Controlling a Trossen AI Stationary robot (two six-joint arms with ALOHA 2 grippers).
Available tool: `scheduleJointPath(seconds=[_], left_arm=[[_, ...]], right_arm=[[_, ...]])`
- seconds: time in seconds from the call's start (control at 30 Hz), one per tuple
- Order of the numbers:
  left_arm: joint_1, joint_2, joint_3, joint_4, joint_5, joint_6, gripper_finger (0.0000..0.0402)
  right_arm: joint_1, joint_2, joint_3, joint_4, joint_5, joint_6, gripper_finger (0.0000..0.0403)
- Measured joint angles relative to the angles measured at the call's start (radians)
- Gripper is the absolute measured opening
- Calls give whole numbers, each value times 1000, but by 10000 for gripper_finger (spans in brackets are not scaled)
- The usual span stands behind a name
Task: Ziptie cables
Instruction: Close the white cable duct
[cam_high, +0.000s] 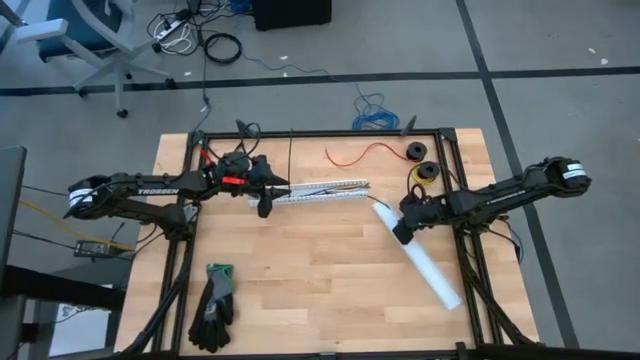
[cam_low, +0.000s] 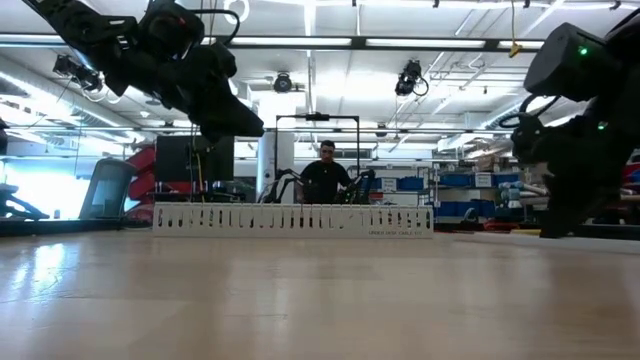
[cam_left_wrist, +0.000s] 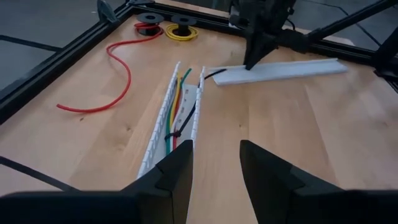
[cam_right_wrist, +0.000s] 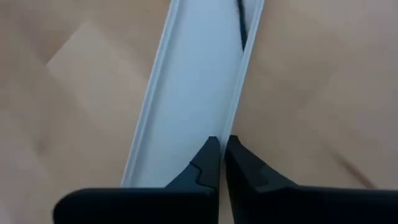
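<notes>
The right gripper (cam_right_wrist: 222, 163), fingers together, sits over a white cover strip (cam_right_wrist: 193, 81). The left gripper (cam_left_wrist: 216, 171), fingers apart, hovers beside the cables (cam_left_wrist: 176, 115) lying in a slotted channel (cam_left_wrist: 158, 127) on the bench (cam_left_wrist: 298, 124).

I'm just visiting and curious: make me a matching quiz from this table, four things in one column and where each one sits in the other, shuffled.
Things:
1. bundle of coloured thin wires
2. pair of dark work gloves
3. single long red wire
4. right gripper

Places:
A. loose on the wood beside the slotted channel
B. shut, its tips at the edge of the smooth white plastic cover strip
C. inside the white slotted plastic channel
D. near the table's front edge, on the left arm's side

Pairs: 1-C, 2-D, 3-A, 4-B
</notes>
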Motion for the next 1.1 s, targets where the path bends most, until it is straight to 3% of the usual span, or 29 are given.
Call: scheduleJointPath(seconds=[0.3, 0.47, 0.77, 0.9, 1.1], left_arm=[[-34, 0, 0, 0, 1, 0, 143], [-36, 0, 0, 2, 1, 0, 143], [-63, 77, 1, 78, -47, 31, 143], [-77, 207, 1, 225, -55, 3, 143], [-101, 397, 2, 493, -56, 23, 143]], right_arm=[[42, -82, 17, -69, -273, -26, 2], [53, -110, 46, 54, -358, -151, 0], [-10, -51, 47, 315, -153, -359, 1], [-56, -12, 47, 425, -43, -435, 1], [-132, 36, 48, 552, -25, -481, 1]])
